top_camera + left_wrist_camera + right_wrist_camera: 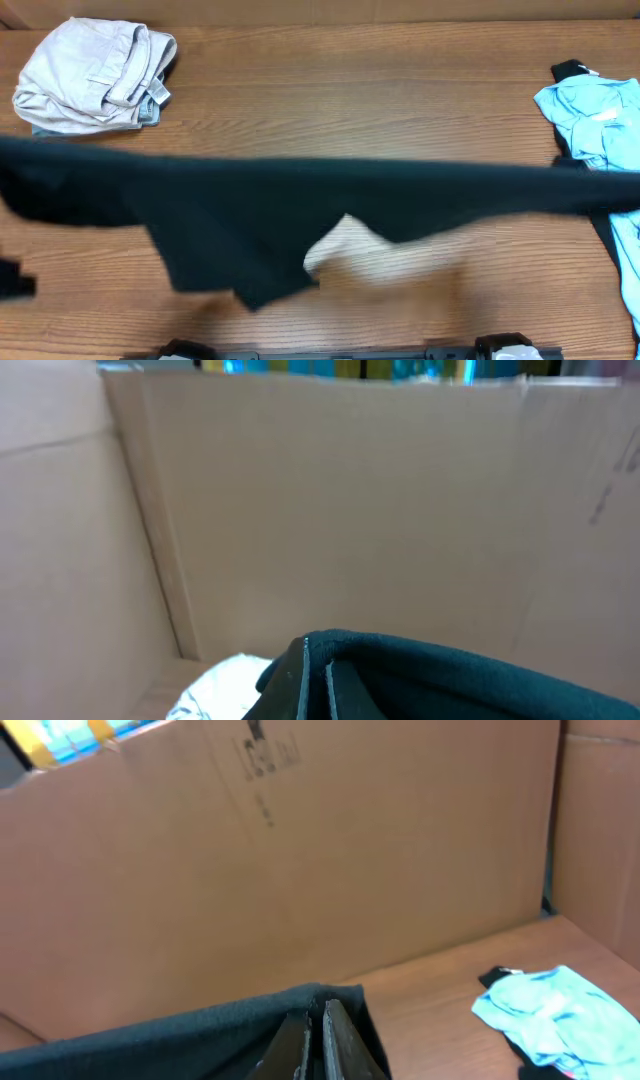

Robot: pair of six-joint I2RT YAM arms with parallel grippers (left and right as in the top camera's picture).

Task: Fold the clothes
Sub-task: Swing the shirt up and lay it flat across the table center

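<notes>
Nearest each wrist camera the jaws are pinched shut on cloth: the left gripper (315, 672) holds one end of the dark garment (300, 200), and the right gripper (315, 1038) holds the other. The garment appears stretched between them above the table (350, 100). Its long axis runs left to right, and a flap droops toward the robot, left of middle. Each arm has its own end, so neither is nearer. Farther back lie a beige pile (95, 75) far left and a blue garment (595, 120) far right.
</notes>
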